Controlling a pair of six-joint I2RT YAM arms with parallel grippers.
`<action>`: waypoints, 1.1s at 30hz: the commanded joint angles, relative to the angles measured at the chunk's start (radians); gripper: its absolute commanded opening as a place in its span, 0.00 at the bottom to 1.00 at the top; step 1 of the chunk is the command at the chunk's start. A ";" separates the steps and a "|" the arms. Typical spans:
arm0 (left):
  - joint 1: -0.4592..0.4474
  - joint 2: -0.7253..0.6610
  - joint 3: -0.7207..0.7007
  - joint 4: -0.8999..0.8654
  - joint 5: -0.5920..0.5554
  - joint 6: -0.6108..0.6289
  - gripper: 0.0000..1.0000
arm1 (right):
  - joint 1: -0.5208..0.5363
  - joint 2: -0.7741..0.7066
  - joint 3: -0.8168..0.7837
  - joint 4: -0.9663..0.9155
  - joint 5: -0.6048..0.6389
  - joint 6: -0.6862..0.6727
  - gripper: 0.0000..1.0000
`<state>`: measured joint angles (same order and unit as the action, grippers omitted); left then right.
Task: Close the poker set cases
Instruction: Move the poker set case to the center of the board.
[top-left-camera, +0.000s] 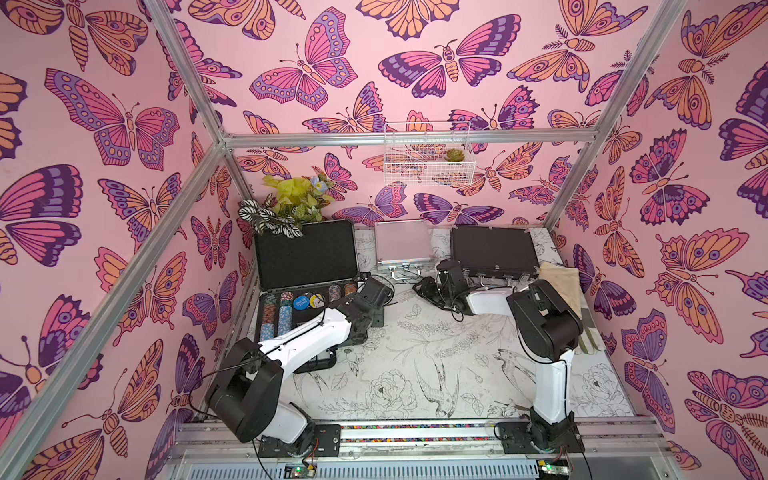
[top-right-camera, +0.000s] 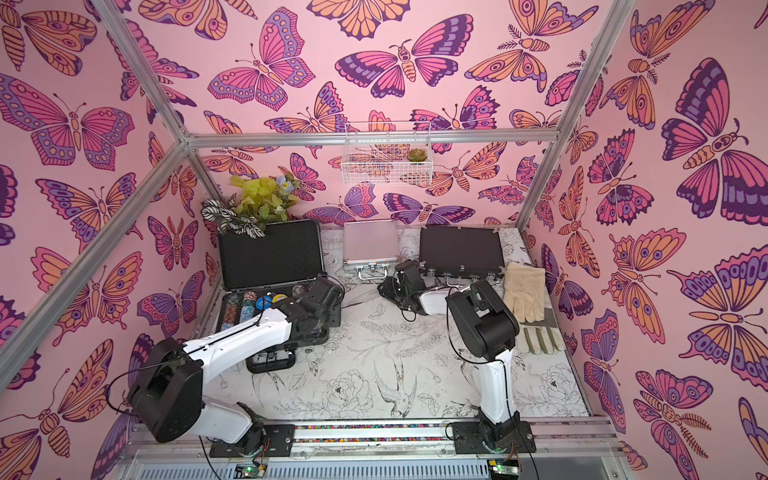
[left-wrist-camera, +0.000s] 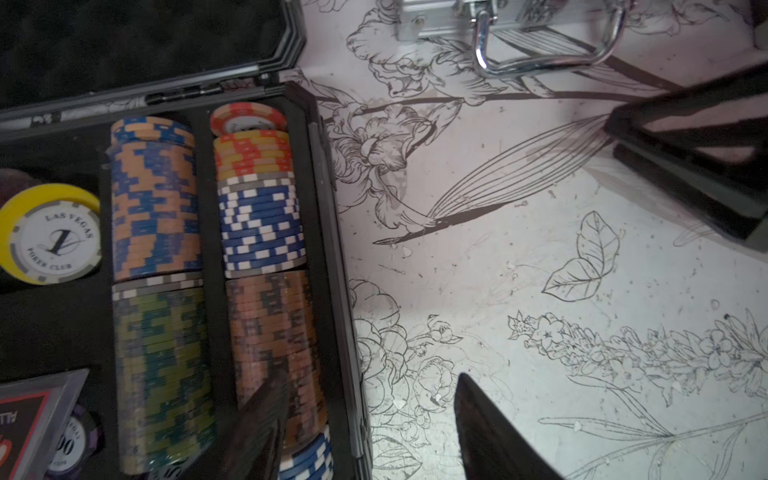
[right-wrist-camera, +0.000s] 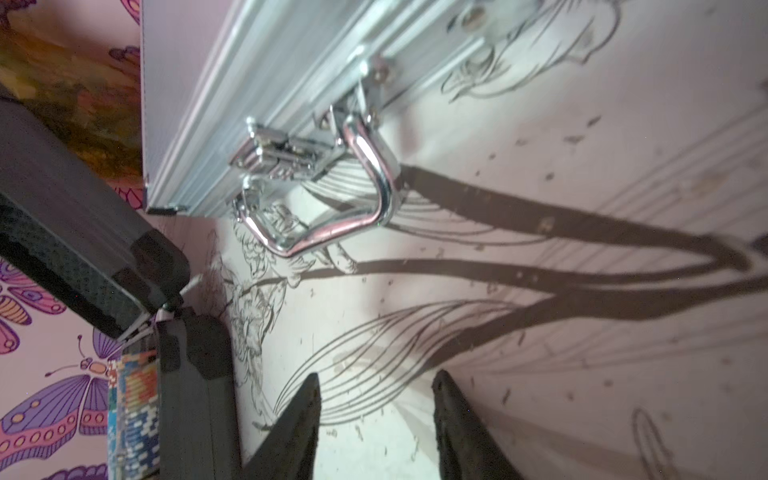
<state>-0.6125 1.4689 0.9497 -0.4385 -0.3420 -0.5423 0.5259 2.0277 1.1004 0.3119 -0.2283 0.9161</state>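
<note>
Three cases stand along the back of the table (top-left-camera: 415, 340). In both top views the large black case (top-left-camera: 305, 253) at the left is open, lid upright, chips (left-wrist-camera: 153, 208) showing. The small silver case (top-left-camera: 402, 241) in the middle and the black case (top-left-camera: 494, 249) at the right have their lids down. My left claw (left-wrist-camera: 370, 382) is spread over the open case's right wall, holding nothing. My right claw (right-wrist-camera: 376, 378) is spread too, empty, near the silver case's handle (right-wrist-camera: 365, 195).
</note>
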 joint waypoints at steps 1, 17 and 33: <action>0.062 -0.046 -0.015 -0.068 -0.037 -0.054 0.66 | 0.055 -0.040 -0.038 -0.015 -0.054 -0.056 0.46; 0.064 -0.339 -0.255 -0.380 0.005 -0.362 0.59 | 0.092 -0.040 -0.055 0.031 -0.063 -0.023 0.45; 0.062 -0.249 -0.353 -0.127 -0.014 -0.171 0.49 | 0.092 -0.049 -0.074 0.068 -0.069 0.010 0.45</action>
<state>-0.5446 1.2083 0.6178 -0.6308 -0.3244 -0.7849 0.6209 1.9850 1.0348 0.3599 -0.2840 0.9108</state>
